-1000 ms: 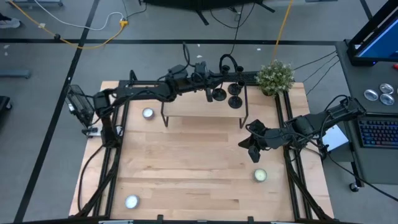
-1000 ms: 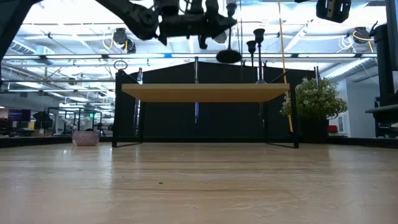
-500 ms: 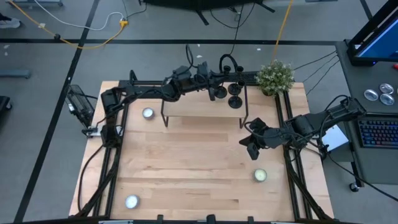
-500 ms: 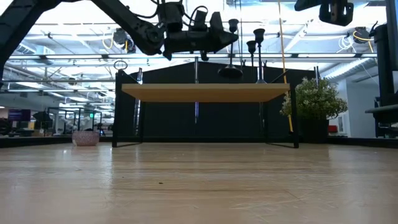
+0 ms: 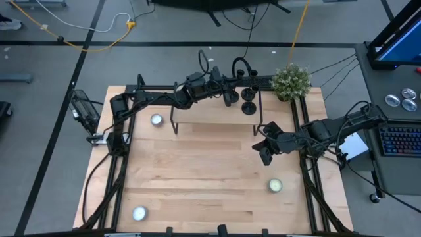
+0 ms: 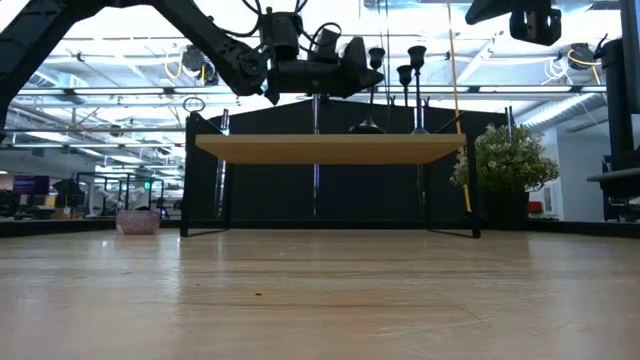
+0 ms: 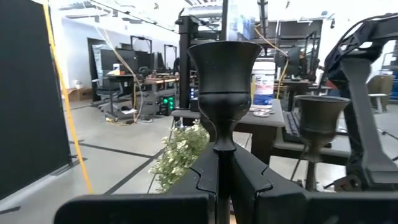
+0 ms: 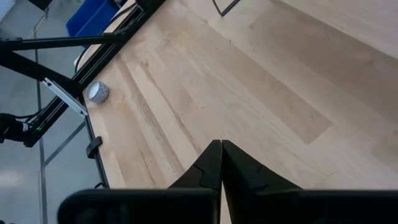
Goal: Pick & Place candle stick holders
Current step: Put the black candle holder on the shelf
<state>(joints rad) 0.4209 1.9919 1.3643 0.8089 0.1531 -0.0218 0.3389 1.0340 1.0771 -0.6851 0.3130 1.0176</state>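
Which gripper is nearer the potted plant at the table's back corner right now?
Left. The left gripper is at the raised shelf, beside the potted plant; the right gripper hangs over the open table, farther forward.

Grey floor (image 5: 59, 131) surrounds the wooden table (image 5: 210, 178). A desk with keyboard (image 5: 400, 140) stands at three o'clock. Ceiling lights (image 6: 195, 62) glow over distant workstations (image 6: 60, 195).

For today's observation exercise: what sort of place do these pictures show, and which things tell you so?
Probably a robotics lab or workshop: two dark robot arms work over a pale wooden table, cables trail across the grey floor, and a black computer keyboard sits on a side desk.
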